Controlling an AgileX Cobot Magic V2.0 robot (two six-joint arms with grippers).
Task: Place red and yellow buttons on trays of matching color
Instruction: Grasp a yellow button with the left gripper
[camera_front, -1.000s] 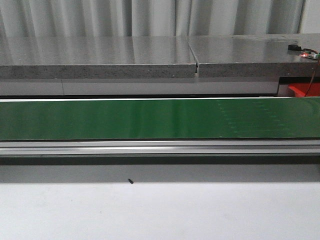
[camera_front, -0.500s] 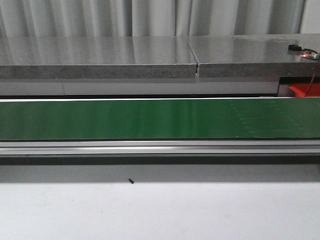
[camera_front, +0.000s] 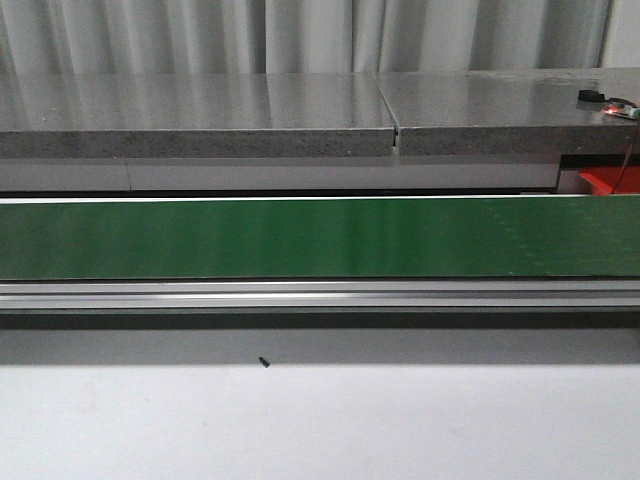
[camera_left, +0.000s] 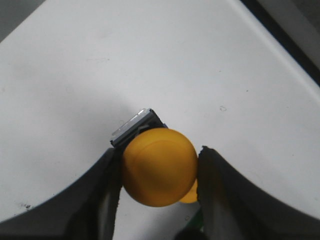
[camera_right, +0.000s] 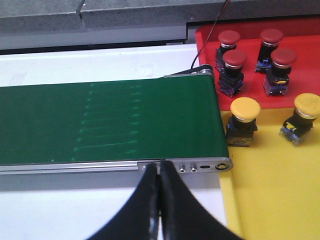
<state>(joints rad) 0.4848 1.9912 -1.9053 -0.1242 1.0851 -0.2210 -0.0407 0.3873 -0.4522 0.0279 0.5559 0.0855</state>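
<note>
In the left wrist view my left gripper (camera_left: 159, 152) is shut on a yellow button (camera_left: 159, 167) with a metal-edged base, held over the white table (camera_left: 125, 60). My right gripper (camera_right: 159, 167) is shut with nothing in it, just in front of the end of the green conveyor belt (camera_right: 110, 120). Beside the belt's end, the red tray (camera_right: 305, 82) holds several red buttons (camera_right: 235, 58). The yellow tray (camera_right: 270, 190) carries two yellow buttons (camera_right: 245, 109). Neither gripper shows in the front view.
The front view shows the long green belt (camera_front: 320, 238) with its aluminium rail (camera_front: 320, 295), a grey stone shelf (camera_front: 200, 115) behind it and white table (camera_front: 320, 420) in front. A corner of the red tray (camera_front: 600, 180) peeks in at the right.
</note>
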